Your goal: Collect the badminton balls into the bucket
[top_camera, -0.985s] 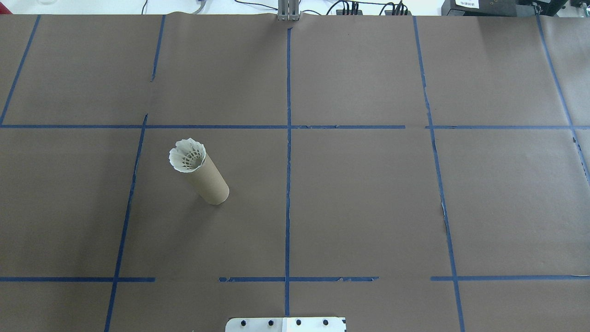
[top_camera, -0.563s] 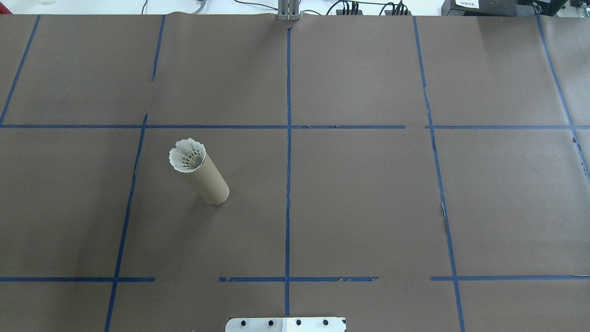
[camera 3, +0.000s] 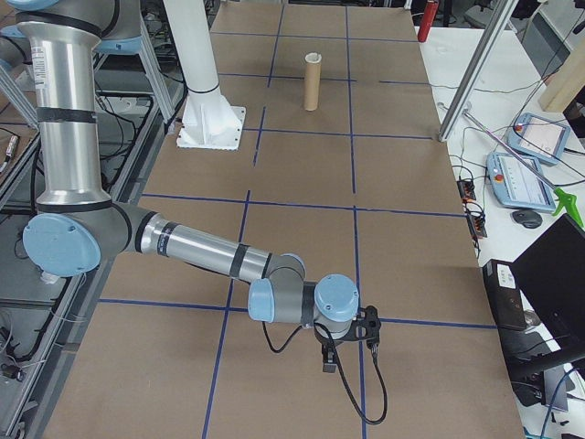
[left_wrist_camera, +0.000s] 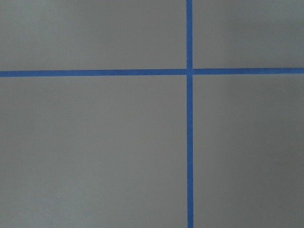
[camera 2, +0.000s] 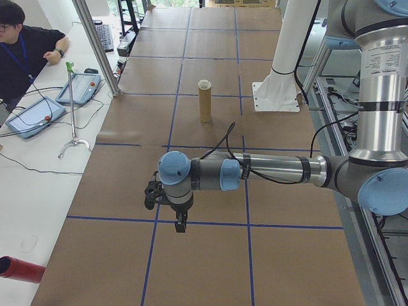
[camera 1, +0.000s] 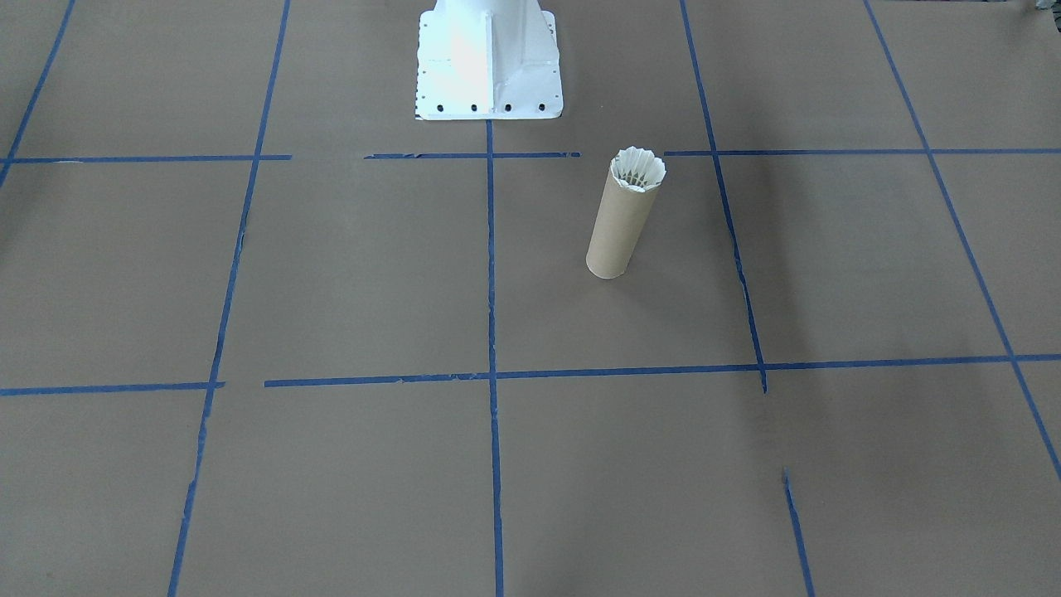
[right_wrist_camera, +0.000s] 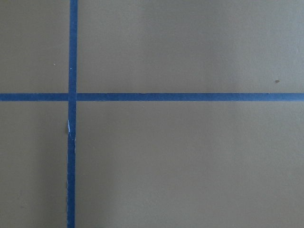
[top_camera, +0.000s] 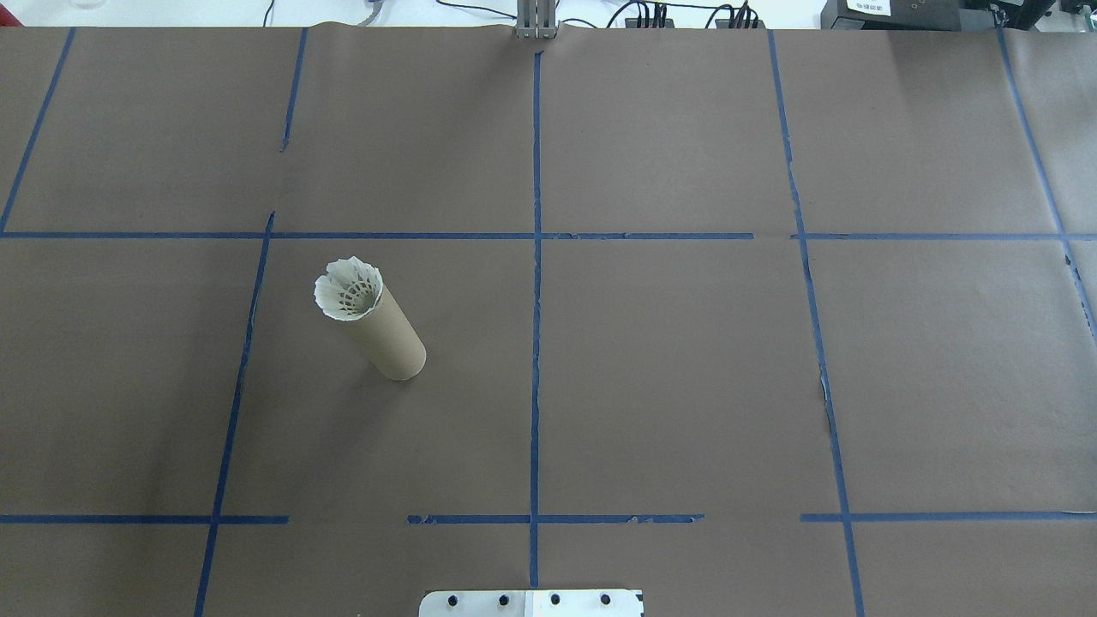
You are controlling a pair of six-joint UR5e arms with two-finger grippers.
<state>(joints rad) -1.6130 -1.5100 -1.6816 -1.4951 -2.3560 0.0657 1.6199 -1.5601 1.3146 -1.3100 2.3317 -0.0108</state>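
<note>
The small white feather shuttlecock (top_camera: 348, 289) sits in the mouth of the tall, narrow brown cardboard tube (top_camera: 386, 332), its ruffled feather skirt flaring just above the rim; its cork tip is hidden inside. The front-facing view shows the same: the shuttlecock (camera 1: 637, 169) crowns the tube (camera 1: 617, 227), which stands upright on the brown paper-covered counter (top_camera: 686, 360). The tube stands in a square marked off by blue tape lines (top_camera: 536, 343), on the robot's left half of the counter, a short way forward of the white metal pedestal base with bolt holes (camera 1: 487, 62).

Nothing touches the tube or the shuttlecock. Both arms are well apart from it, at opposite ends of the counter. In the left side view the near left arm stretches out low over the counter with its left tool (camera 2: 181, 224) pointing down near a tape crossing; the tube (camera 2: 204, 101) stands far beyond it. In the right side view the right tool (camera 3: 330, 359) likewise hangs over a tape line. These tools show only in the side views, so I cannot tell whether either is released or clenched. Both wrist cameras see only brown paper and crossing blue tape.

A person (camera 2: 22, 48) sits beside the counter's far edge near 2 tablets (camera 2: 35, 116).
</note>
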